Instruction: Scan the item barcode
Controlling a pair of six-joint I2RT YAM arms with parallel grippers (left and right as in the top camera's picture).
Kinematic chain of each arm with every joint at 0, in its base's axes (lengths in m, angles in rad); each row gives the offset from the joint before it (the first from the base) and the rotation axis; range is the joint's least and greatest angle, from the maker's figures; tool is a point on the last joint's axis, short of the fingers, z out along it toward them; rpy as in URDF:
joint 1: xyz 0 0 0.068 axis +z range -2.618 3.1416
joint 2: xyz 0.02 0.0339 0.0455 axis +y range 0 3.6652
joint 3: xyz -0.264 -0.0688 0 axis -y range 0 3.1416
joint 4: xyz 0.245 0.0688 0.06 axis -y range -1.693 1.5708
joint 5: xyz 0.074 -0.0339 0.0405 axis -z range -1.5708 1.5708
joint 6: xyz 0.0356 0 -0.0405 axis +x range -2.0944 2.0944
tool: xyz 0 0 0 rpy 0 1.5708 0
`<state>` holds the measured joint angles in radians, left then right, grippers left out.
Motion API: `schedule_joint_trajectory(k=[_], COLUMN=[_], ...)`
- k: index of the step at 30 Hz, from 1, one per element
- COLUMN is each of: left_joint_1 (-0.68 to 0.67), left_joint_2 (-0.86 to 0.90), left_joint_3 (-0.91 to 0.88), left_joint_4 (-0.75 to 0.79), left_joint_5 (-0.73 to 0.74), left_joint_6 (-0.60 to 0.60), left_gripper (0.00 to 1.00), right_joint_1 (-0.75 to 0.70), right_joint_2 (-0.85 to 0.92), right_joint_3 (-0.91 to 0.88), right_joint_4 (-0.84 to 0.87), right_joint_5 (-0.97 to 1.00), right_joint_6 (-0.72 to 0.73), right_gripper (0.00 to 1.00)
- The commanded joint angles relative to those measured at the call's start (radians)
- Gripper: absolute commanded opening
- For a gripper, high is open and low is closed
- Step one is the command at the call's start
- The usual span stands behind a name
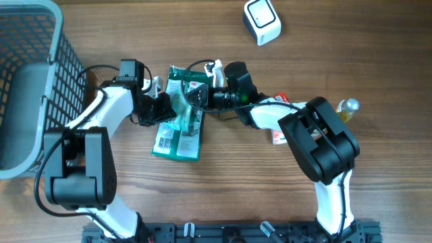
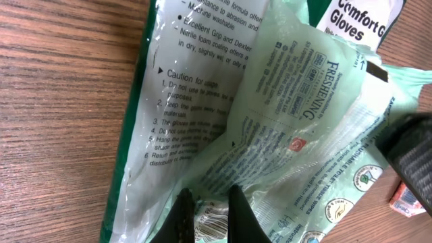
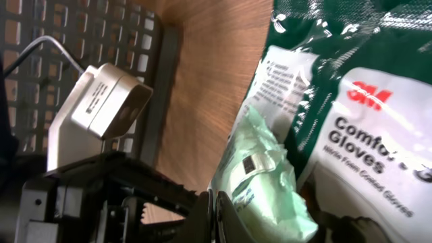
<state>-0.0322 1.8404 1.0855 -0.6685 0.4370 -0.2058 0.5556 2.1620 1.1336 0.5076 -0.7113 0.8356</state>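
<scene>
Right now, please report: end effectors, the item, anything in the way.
Both shut: left end effector on wipes packet, right end effector on nothing, just above it. Packet lies on gloves pack. scanner stands apart, top right.

Work surface: a wooden table with brown grain running left to right, filling the overhead view. Lighting is even; shadows are soft. A grey mesh basket occupies the left edge. A black rail runs along the near edge.
</scene>
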Motion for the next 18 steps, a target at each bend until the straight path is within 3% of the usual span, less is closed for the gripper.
schedule_joint_trajectory(k=[1, 5, 13, 18], left_joint_1=[0.002, 0.002, 0.002, 0.003], left_joint_2=[0.024, 0.024, 0.024, 0.017], left_joint_3=[-0.027, -0.027, -0.04, -0.051], left_joint_4=[0.0, 0.002, 0.015, 0.026], left_joint_5=[-0.045, -0.045, -0.045, -0.045], left_joint_6=[0.02, 0.02, 0.02, 0.019], left_gripper=[0.04, 0.04, 0.04, 0.04], right_joint_1=[0.005, 0.008, 0.008, 0.008], right_joint_2=[0.024, 0.024, 0.024, 0.022], right_joint_3=[0.004, 0.004, 0.004, 0.004], right_joint_4=[-0.001, -0.021, -0.248, -0.245], right_joint_5=[0.051, 0.086, 0.341, 0.309], right_joint_6=[-0.027, -0.05, -0.055, -0.091], right_gripper=[0.04, 0.04, 0.04, 0.09])
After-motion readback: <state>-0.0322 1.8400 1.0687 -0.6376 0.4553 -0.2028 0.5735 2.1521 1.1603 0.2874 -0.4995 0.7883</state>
